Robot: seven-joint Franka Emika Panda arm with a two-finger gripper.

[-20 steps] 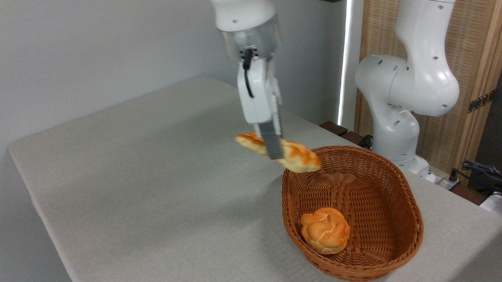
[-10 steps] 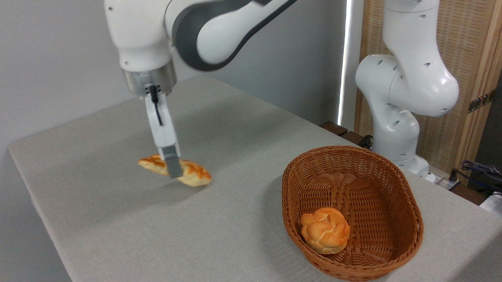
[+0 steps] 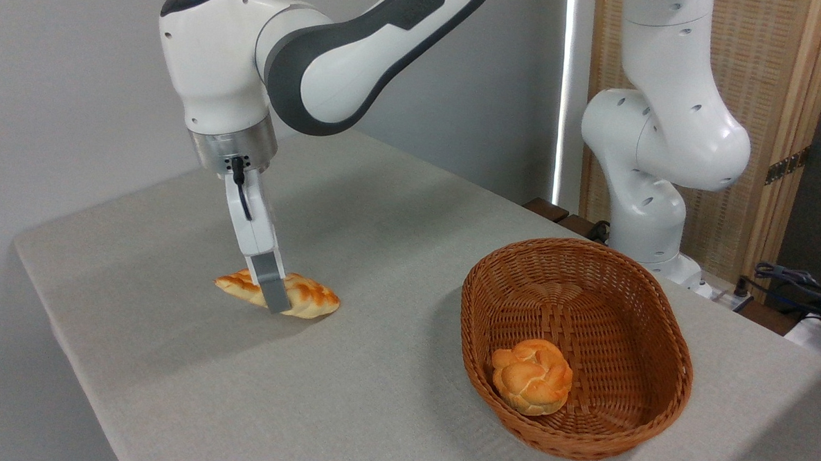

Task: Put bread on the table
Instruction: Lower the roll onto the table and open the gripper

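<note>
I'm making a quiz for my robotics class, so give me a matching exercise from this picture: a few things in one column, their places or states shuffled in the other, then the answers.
Things:
1. loaf
2. bun
3. basket
4. gripper

Places or states:
A. inside the basket
B. low on the table, left of the basket
C. on the table at right, holding one roll
D. fingers opening around the loaf

Pairs: 1-B, 2-A, 3-C, 4-D

Bread (image 3: 279, 294) on table (image 3: 377, 367), left of basket (image 3: 656, 317); bun (image 3: 532, 375) inside.
</note>
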